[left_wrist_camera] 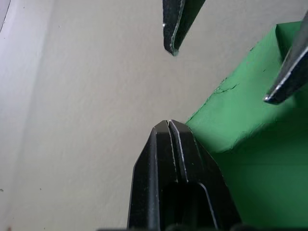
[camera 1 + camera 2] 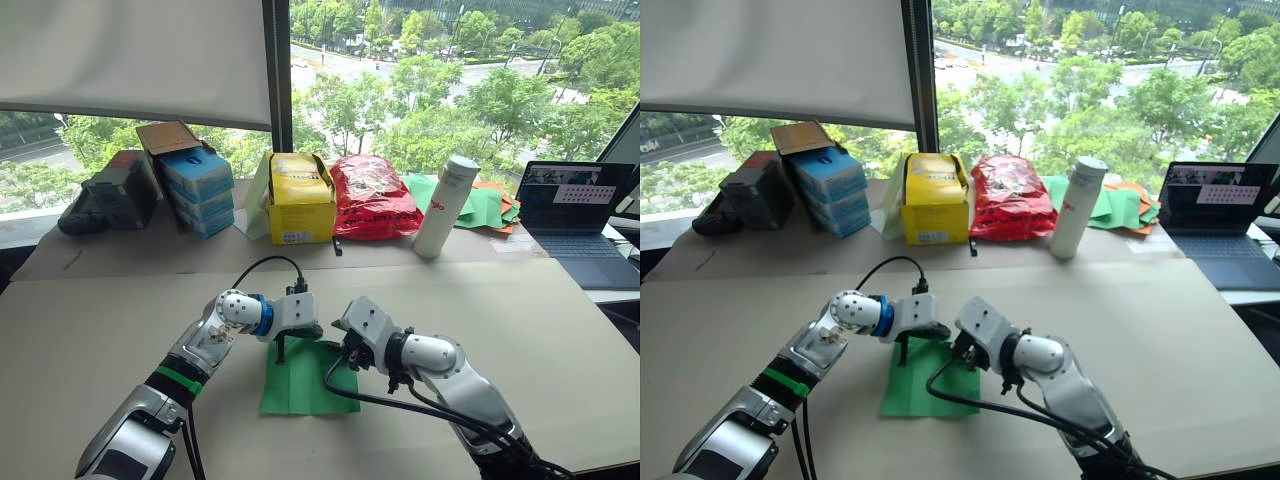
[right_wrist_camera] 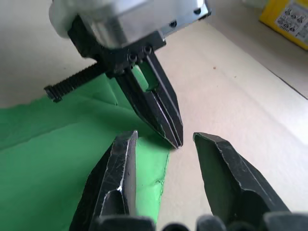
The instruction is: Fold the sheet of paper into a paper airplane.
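The sheet of paper (image 2: 300, 388) lies green and creased on the table in front of me, with a small tear on its far edge (image 1: 225, 88). Its far end rises slightly as a flap. My left gripper (image 1: 168, 124) is shut, pointing down with its tip touching the table right at the paper's far edge. My right gripper (image 3: 166, 139) is open and faces it from the right. One right finger (image 3: 118, 173) is over the paper and the other (image 3: 231, 178) over bare table. Nothing is held between the right fingers.
Along the window at the back stand blue boxes (image 2: 198, 188), a yellow box (image 2: 300, 198), a red bag (image 2: 372, 197), a white bottle (image 2: 445, 205) and a heap of green and orange sheets (image 2: 485, 205). A laptop (image 2: 575, 215) sits at the far right.
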Controlling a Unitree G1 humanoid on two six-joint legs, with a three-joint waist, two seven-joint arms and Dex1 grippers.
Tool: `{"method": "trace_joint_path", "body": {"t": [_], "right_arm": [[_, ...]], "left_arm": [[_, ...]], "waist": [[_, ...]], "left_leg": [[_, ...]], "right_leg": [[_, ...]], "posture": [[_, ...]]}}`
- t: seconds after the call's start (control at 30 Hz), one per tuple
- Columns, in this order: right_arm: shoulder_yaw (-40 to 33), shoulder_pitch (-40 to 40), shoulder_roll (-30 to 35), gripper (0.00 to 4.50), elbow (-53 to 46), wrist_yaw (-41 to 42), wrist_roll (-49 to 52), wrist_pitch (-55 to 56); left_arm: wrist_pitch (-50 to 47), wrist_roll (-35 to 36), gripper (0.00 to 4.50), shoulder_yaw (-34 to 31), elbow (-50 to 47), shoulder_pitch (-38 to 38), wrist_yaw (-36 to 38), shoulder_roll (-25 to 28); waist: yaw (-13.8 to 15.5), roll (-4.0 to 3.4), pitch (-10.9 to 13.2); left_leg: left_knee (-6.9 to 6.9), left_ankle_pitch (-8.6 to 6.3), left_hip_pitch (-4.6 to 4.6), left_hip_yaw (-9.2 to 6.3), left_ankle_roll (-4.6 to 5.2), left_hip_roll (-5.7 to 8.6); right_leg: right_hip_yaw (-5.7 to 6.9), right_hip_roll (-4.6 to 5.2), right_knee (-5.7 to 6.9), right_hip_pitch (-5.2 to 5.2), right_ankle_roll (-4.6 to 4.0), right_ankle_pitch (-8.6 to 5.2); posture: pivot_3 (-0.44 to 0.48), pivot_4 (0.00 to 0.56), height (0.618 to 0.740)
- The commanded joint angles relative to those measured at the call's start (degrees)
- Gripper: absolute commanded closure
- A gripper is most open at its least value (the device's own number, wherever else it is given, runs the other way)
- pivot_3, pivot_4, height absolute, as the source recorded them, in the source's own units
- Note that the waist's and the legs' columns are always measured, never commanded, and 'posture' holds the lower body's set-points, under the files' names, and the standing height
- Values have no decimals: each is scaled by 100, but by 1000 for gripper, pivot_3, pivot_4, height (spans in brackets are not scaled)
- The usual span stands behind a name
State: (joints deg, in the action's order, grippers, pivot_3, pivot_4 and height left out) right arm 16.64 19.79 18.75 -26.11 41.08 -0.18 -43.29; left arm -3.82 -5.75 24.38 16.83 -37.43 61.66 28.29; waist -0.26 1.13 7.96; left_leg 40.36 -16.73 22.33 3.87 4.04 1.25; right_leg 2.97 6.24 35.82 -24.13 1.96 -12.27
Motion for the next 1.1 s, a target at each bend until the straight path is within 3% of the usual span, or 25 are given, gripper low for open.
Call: {"method": "trace_joint_path", "body": {"t": [0.03, 0.27, 0.73, 1.1], "right_arm": [[-125, 66, 48, 2299, -156, -31, 263, -233], [206, 33, 44, 4483, 155, -349, 124, -211], [671, 277, -288, 4483, 1116, -896, -98, 35], [914, 232, -105, 4483, 1349, -963, -126, -962]], "left_arm": [[94, -205, 4500, 150, 252, 217, -6, 7], [290, -151, 4500, -10, 156, 608, -20, 111], [83, -91, 4500, -173, 88, 739, -56, 59], [-12, -112, 4500, -140, 15, 719, -93, 23]], "waist": [[3, 0, 0], [-33, 0, -1], [-50, 1, -5], [-48, 3, -37]], "left_leg": [[0, 0, 0, 0, 1, 0], [0, -2, 0, 1, 3, 1], [0, 0, -6, 2, 0, 1], [0, -1, -18, 1, 1, 0]], "right_leg": [[0, 0, 1, 0, 0, 0], [0, 4, 0, -1, 0, 0], [-3, 3, 2, 0, 0, 0], [-4, 6, 2, 10, -1, 0]], "posture": [[0, 150, 740], [0, 150, 740], [0, 150, 740], [0, 150, 740]]}}
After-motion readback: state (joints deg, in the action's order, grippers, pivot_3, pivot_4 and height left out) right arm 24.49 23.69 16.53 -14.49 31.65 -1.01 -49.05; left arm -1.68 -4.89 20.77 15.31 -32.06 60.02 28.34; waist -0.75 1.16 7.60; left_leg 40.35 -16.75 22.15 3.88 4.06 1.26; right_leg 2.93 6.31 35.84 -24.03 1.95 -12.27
